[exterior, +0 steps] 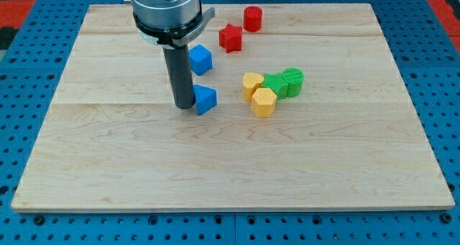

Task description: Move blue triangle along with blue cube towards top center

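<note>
No pincer is fitted on this arm, so nothing is gripped and no opening can be reported; the work is done by a straight dark rod whose lower end, my tip (184, 105), rests on the wooden surface (108, 159). The tip is seen touching, or all but touching, the left face of the blue triangle (205, 100), which lies just to the view's right of it. The blue cube (200, 59) is set apart from the triangle, toward the view's top, just to the right of the rod's shaft and almost straight above the triangle.

The coming move is judged to turn on this one relation: the goal, the top centre of the surface, lies up and to the right of the triangle, while the tip stands at the triangle's left side and not below it. A push from here would be expected to send the triangle to the view's right, toward the yellow blocks (257, 93) and green blocks (284, 82), not up toward the cube. For both blue pieces to be carried together, the tip would probably need to be brought round to the triangle's lower edge, so that triangle and cube are lined up along the push.

A red star (231, 37) and a red cylinder (252, 19) are found near the top centre, close to where the blue pieces are meant to arrive, and could be knocked.
</note>
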Robot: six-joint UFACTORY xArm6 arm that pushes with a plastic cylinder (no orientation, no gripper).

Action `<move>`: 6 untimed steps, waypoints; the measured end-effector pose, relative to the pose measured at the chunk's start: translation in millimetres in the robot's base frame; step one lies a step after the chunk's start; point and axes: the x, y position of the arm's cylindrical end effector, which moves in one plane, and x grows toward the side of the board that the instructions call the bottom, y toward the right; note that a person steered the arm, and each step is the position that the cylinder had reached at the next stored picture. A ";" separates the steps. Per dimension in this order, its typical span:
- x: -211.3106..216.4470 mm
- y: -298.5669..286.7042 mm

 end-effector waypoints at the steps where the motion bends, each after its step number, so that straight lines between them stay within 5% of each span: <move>1: 9.0 -15.8; 6: 24.0 -5.9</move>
